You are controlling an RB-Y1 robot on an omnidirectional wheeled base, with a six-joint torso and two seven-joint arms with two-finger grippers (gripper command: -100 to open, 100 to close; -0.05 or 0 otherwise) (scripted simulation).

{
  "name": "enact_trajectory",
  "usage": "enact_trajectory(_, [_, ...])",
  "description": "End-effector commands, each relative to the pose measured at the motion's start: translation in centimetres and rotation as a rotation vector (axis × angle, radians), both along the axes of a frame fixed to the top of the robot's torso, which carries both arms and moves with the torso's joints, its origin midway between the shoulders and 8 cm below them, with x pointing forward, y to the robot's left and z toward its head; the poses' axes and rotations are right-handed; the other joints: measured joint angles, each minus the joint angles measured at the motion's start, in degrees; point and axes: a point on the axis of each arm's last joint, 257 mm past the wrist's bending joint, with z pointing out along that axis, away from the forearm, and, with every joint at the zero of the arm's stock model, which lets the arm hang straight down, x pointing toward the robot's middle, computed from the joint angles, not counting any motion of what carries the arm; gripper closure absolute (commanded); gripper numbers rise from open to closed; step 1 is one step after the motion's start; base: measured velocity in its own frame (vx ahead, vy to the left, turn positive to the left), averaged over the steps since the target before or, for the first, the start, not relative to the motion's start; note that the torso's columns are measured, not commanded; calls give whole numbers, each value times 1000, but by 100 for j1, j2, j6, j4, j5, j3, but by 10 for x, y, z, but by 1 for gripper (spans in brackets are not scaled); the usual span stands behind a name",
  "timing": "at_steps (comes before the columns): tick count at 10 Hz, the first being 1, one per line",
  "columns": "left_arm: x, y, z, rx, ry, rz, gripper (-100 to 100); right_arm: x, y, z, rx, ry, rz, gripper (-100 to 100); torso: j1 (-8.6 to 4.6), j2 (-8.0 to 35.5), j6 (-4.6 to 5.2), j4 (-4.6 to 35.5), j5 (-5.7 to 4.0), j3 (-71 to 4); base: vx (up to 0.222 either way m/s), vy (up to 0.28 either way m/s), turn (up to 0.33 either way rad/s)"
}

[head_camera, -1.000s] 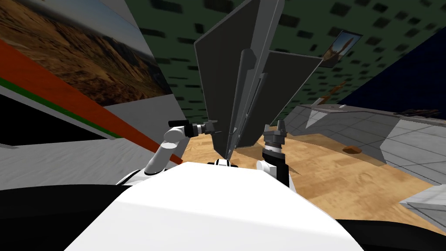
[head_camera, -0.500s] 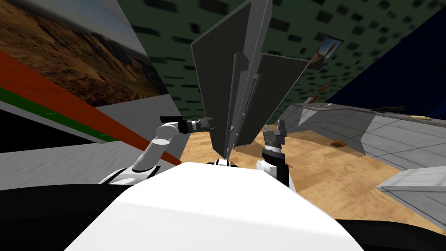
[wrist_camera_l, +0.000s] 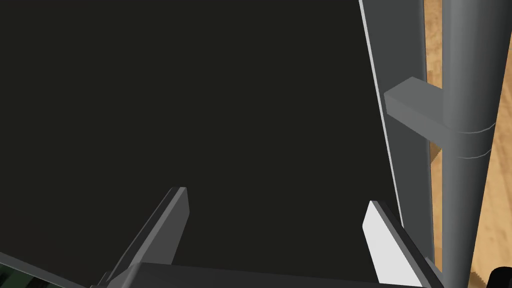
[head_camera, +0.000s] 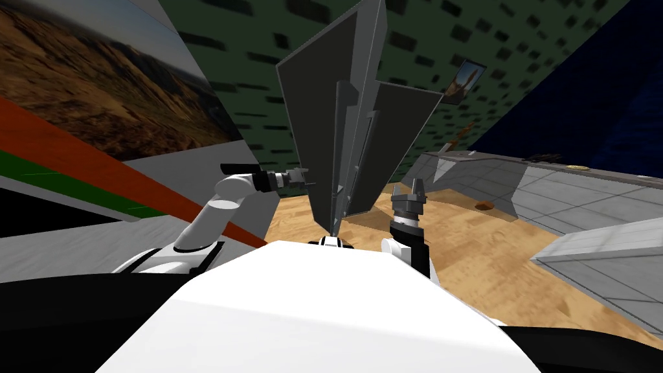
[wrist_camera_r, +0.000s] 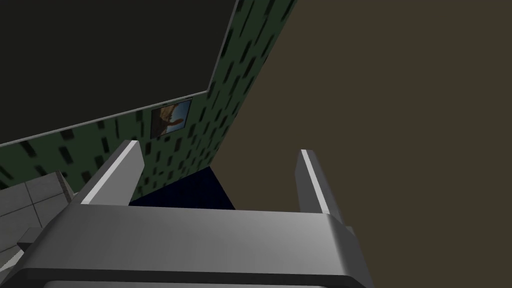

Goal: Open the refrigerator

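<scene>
Wooden floor [head_camera: 492, 259] and green wall, with the dark grey refrigerator [head_camera: 317, 129] standing straight ahead
The left gripper [head_camera: 304, 178] reaches in from the left and points at the refrigerator's flat dark panel, its fingers [wrist_camera_l: 175, 210] spread wide and holding nothing; the long grey handle [wrist_camera_l: 465, 100] runs just beside one finger. The right gripper [head_camera: 409, 188] points upward near the refrigerator's right side, also spread wide and empty

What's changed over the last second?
I turned, so the whole head view slid left. The left gripper swung outward to my left; jaws open, it faces the dark refrigerator door beside its handle, gripping nothing. The right gripper stayed raised and open.
</scene>
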Motion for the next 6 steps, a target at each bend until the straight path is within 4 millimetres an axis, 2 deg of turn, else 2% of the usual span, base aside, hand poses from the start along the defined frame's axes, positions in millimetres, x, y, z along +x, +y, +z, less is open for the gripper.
enact_trajectory(1, [9,24,20,-3,-6,44,-100,0,0,0,0,0,0,0,3,-2,-2,0,1,0,-28,-13,-110])
enact_trajectory(2, [9,26,20,15,-8,46,-100,0,0,0,0,0,0,0,3,-1,0,0,1,-1,-27,-11,-85])
enact_trajectory(3, [13,38,35,1,-14,71,-100,0,0,0,0,0,0,0,5,-1,-2,-1,2,0,-31,-24,-137])
enact_trajectory(4, [13,40,35,18,-16,74,-100,0,0,0,0,0,0,0,0,1,0,0,0,0,-23,-19,-73])
enact_trajectory(5, [16,52,51,5,-24,98,-100,0,0,0,0,0,0,0,4,-2,-2,-1,1,0,-18,-25,-119])
enact_trajectory(6, [16,53,51,20,-26,100,-100,0,0,0,0,0,0,0,2,-3,1,-1,0,-2,-16,-21,-98])
